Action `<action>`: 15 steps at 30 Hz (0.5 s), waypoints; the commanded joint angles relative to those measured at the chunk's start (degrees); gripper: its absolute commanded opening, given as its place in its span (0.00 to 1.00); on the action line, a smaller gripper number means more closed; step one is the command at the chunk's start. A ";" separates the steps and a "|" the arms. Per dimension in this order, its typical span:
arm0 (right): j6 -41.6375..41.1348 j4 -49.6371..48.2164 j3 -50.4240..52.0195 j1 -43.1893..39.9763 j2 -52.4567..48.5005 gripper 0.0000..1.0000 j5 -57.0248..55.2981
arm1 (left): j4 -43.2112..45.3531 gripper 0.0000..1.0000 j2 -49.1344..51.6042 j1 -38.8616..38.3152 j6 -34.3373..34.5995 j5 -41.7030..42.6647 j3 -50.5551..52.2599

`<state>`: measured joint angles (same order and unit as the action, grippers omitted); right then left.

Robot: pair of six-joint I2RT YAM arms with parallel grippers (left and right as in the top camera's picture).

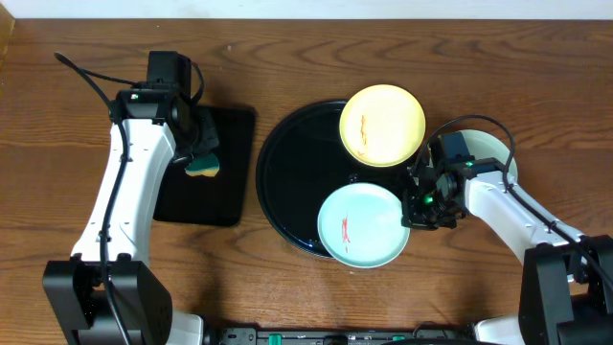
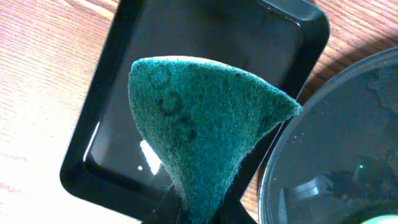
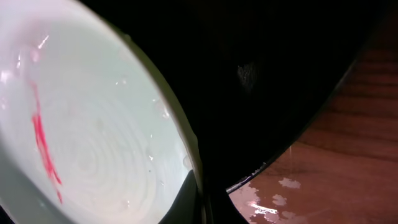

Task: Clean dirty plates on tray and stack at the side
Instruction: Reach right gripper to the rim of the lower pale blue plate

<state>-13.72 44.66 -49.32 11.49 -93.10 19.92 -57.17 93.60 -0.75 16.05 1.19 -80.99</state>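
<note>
Overhead, a brown wooden table (image 1: 287, 57) is seen, bordered by a pale strip along the far edge; the round tray (image 1: 292, 182) is set at its centre; the yellow plate (image 1: 383, 125), smeared red, is laid over the tray's far right rim, and the mint plate (image 1: 362, 225), also smeared, over its near right; a second mint plate (image 1: 493, 151) is placed on the wood to the right, partly hidden by the arm; the left gripper (image 1: 196, 153) is held over a rectangular tray (image 1: 230, 144)

From the left wrist, a green sponge (image 2: 199, 130) is shown pinched between the fingers above that tray

From the right wrist, the right gripper (image 3: 200, 208) is clamped on the mint plate's rim; wet patches are visible on the wood
</note>
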 commanded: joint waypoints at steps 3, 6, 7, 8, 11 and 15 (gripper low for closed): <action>-2.01 1.05 -1.97 0.31 -0.09 0.01 -2.97 | -0.20 0.07 0.48 0.04 -0.98 -0.11 0.31; -1.66 1.88 -6.75 1.05 -0.11 0.01 -2.97 | -0.20 0.07 0.48 0.04 -0.98 -0.11 0.31; -1.66 1.84 -8.02 1.49 -0.11 0.01 -2.97 | -0.17 0.08 0.48 0.04 -0.98 -0.11 0.31; -1.68 1.57 -9.27 2.05 -0.11 0.01 -2.97 | -0.17 0.08 0.48 0.04 -0.98 -0.11 0.31; -3.43 -0.37 -12.61 4.76 -0.13 0.01 -2.97 | 0.02 0.08 0.48 0.04 -0.98 -0.11 0.31; -7.06 -3.61 -13.64 9.07 -0.17 0.01 -4.55 | 0.11 0.07 0.48 0.04 -0.98 -0.09 0.31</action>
<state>-16.62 41.85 -61.91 17.26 -93.25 16.43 -57.04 93.60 -0.75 16.05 1.17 -80.99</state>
